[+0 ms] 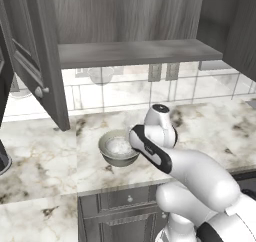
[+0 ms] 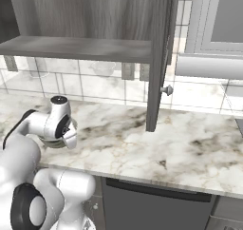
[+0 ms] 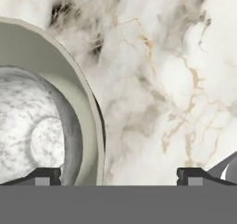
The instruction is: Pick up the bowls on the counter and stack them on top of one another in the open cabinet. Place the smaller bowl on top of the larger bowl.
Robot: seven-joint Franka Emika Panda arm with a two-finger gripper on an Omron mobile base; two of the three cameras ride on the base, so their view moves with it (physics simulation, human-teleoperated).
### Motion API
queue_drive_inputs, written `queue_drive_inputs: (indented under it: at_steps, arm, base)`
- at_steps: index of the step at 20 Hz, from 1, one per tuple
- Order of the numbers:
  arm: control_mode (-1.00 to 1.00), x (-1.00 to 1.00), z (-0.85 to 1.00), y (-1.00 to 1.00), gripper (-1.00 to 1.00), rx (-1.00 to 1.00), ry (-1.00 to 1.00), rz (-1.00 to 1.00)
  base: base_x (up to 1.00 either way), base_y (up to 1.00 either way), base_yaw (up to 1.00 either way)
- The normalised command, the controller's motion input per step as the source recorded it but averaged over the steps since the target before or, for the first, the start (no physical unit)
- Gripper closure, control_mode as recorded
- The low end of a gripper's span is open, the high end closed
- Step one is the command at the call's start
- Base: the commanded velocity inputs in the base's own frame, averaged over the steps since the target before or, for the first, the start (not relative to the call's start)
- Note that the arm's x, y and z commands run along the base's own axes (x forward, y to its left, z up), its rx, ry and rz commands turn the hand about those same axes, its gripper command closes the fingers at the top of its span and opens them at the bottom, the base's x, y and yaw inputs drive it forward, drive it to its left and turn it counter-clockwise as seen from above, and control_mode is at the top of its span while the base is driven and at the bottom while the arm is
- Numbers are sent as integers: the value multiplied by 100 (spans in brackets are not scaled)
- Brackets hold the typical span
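The smaller bowl point(image 3: 28, 130), whitish and mottled, sits inside the larger bowl point(image 3: 69, 79), whose pale inner wall curves around it. Both rest on the marble counter point(image 3: 162, 79). My gripper point(image 3: 118, 174) is open wide and points down, and the larger bowl's right rim runs between its two fingertips. From the left base view the nested bowls point(image 1: 119, 148) stand near the counter's front edge, with my wrist over their right side. In the right base view my hand covers most of the bowls point(image 2: 52, 142). The open cabinet point(image 1: 135, 51) hangs above, its shelf bare.
The cabinet's left door point(image 1: 42, 61) swings out over the counter, and its right door point(image 2: 159, 58) with a round knob hangs open too. A tiled wall runs behind. Dark grey drawers point(image 1: 117, 206) sit below the counter edge.
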Motion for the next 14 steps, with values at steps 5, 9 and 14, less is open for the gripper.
queue_drive_inputs:
  at_steps: [5,9,14]
  arm:
    - [-100,9,-13,1,-100,0,4,0]
    - [-100,8,-10,3,-100,0,5,0]
    - [-100,8,-8,6,-100,0,5,0]
  base:
    - [0,0,0]
    - [0,0,0]
    - [0,0,0]
